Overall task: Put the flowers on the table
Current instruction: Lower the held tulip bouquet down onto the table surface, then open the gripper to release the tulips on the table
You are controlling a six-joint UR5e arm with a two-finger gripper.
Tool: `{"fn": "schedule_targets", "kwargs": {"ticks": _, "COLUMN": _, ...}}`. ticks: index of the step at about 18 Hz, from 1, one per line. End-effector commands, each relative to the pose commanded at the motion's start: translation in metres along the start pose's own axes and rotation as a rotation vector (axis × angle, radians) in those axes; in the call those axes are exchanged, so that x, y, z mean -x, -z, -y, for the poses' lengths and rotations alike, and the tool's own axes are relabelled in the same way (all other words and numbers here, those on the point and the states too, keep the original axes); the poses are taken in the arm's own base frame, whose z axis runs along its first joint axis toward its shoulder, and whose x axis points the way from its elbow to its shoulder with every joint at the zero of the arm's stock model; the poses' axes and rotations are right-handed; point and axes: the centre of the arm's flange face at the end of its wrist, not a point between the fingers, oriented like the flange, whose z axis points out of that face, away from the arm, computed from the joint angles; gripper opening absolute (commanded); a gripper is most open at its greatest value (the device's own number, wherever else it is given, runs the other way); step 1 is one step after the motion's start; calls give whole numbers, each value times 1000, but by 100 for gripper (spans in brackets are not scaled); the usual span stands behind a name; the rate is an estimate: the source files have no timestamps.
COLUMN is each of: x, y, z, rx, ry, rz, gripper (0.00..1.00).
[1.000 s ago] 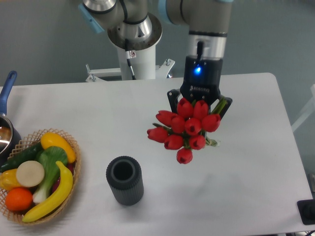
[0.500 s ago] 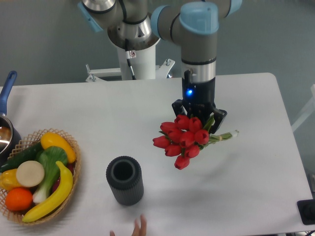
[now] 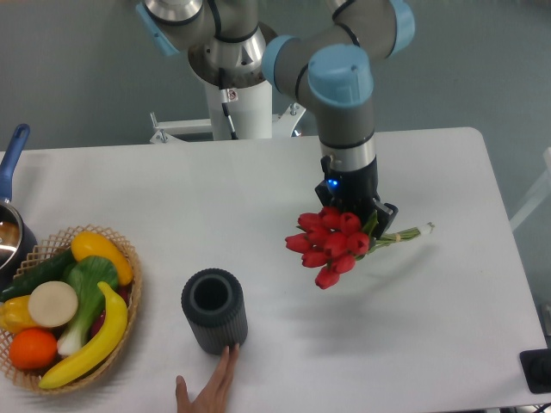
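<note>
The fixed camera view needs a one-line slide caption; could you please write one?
Gripper holding red tulips low over the white table, near a dark vase.

Flowers point(image 3: 330, 249): bunch of red tulips with green stems, held tilted in my gripper point(image 3: 355, 218), heads toward the camera's lower left, stem ends jutting right. Table point(image 3: 448, 327): white, matte, rounded corners, beneath them.

White table point(image 3: 448, 344): basket point(image 3: 129, 331), vase point(image 3: 214, 311)
</note>
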Motion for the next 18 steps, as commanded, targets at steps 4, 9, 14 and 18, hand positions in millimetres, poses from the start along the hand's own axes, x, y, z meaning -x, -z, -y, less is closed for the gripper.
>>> {"fn": "schedule_targets", "kwargs": {"ticks": 4, "x": -7, "y": -22, "z": 9, "rx": 32, "ry": -20, "rz": -27, "gripper": 45}}
{"fn": "schedule_targets", "kwargs": {"ticks": 9, "x": -13, "y": -53, "z": 17, "rx": 44, "ry": -34, "rz": -76, "gripper": 45}}
{"fn": "schedule_targets", "kwargs": {"ticks": 14, "x": -15, "y": -65, "z": 18, "rx": 51, "ry": -37, "rz": -93, "gripper": 45}}
{"fn": "schedule_targets", "kwargs": {"ticks": 18, "x": -19, "y": -78, "z": 17, "rx": 60, "ry": -40, "rz": -113, "gripper": 46}}
